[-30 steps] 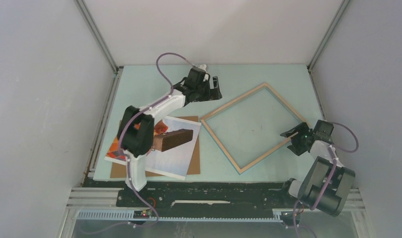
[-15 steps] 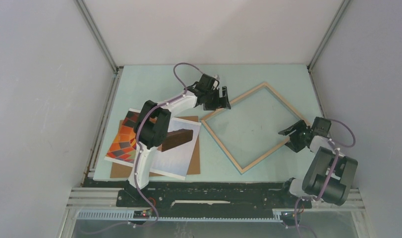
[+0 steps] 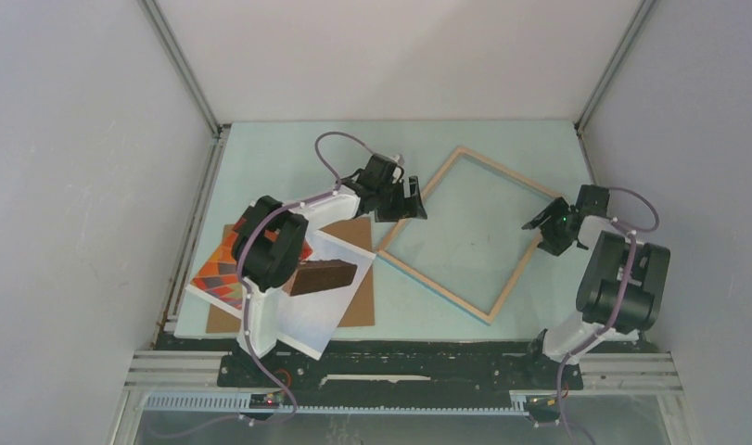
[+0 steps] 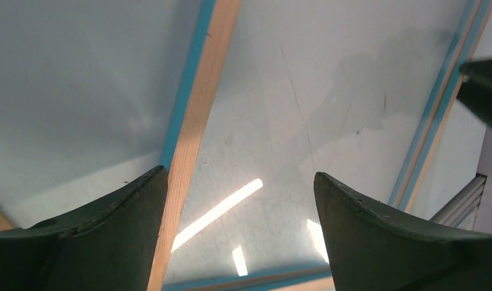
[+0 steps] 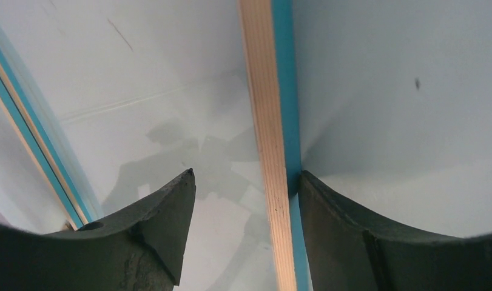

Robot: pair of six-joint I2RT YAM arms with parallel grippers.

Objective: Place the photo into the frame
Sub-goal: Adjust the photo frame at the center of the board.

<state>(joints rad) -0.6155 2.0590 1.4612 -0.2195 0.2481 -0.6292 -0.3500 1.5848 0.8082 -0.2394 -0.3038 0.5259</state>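
Note:
The frame (image 3: 435, 286) lies wood side up on the pale green table, right of centre, turned at an angle. The photo (image 3: 327, 306) lies at the near left, partly under my left arm. My left gripper (image 3: 404, 199) is open at the frame's left rail; in the left wrist view (image 4: 240, 200) the wood rail (image 4: 195, 133) runs just beside the left finger. My right gripper (image 3: 543, 227) is open at the frame's right rail; in the right wrist view (image 5: 246, 194) the rail (image 5: 270, 121) passes between the jaws, its blue edge against the right finger.
A plain brown backing board (image 3: 358, 232) lies under the photo. White enclosure walls stand close on the left, the far side and the right. A black and aluminium rail (image 3: 400, 366) runs along the near edge.
The frame has turned and shifted toward the far side. My left gripper came down to its left rail and my right gripper moved farther away with the right rail. The photo has turned a little.

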